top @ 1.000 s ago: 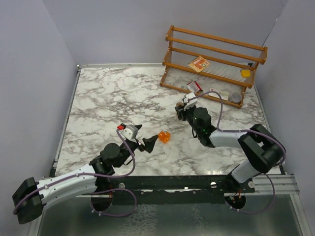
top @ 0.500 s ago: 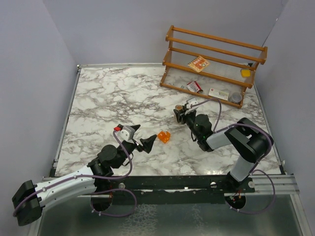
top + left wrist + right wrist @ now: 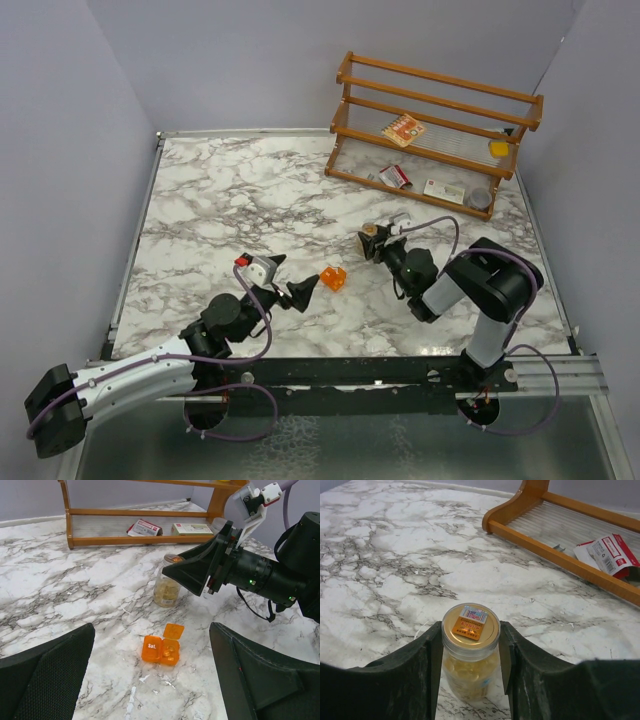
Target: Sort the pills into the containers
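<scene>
**Right arm draws the jar back from the rack**

Over the last second the right gripper (image 3: 372, 240) has come away from the foot of the wooden rack (image 3: 437, 100) toward the near side of the marble table (image 3: 230, 190). Its elbow has folded in closer to its base, and the clear jar (image 3: 470, 672) has travelled with it. By contrast the left gripper (image 3: 292, 276) has barely shifted.

On the right gripper the jaws are partly closed, one finger pressed against each side of the jar just under its gold lid (image 3: 470, 625). The jar is clamped upright between them, and tan-yellow contents fill most of its clear wall. In the left wrist view the jar's base sits at or just over the marble; which of the two cannot be told. It is out on the open table, well apart from the rack and near the orange box (image 3: 161, 649).

On the left gripper the jaws stand spread wide and hold nothing. The orange box lies on the table just beyond its fingertips, in line with the gap between them and touching neither. One cell's cover is shut and printed "Sat". The neighbouring cover is flipped up, with a few small yellow-orange pills (image 3: 171, 652) in the cell.

Two flat packets (image 3: 144, 528) lie on the rack's lowest shelf
</scene>
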`<control>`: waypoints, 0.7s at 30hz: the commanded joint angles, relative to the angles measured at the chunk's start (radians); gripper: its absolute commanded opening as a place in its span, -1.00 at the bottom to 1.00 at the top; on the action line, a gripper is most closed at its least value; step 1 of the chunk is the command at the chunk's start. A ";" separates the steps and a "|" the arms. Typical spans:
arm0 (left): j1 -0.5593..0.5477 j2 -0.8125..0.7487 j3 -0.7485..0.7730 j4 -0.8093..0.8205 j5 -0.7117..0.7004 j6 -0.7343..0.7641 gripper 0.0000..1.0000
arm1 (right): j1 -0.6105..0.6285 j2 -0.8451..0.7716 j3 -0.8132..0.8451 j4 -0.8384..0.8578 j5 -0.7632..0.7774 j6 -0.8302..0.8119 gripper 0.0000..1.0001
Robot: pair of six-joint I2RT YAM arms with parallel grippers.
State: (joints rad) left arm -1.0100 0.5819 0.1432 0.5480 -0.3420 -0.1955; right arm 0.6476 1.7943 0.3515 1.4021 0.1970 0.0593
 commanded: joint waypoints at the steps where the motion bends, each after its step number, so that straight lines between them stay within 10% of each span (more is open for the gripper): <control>1: -0.002 0.003 0.015 0.013 -0.006 0.016 0.98 | -0.003 0.057 -0.041 0.105 0.020 0.013 0.08; 5: -0.001 0.003 0.020 0.012 -0.005 0.019 0.98 | -0.003 0.062 -0.043 0.118 0.019 0.011 0.84; 14: -0.001 -0.023 0.018 0.011 -0.007 0.020 0.98 | 0.001 -0.088 -0.051 0.027 0.031 -0.019 0.88; 21: -0.001 -0.022 0.001 0.010 -0.029 -0.002 0.98 | 0.020 -0.575 -0.115 -0.364 -0.019 0.008 0.89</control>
State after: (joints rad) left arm -1.0100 0.5694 0.1436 0.5480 -0.3424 -0.1856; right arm 0.6563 1.4677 0.2459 1.2991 0.1993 0.0559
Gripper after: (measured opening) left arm 0.991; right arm 0.944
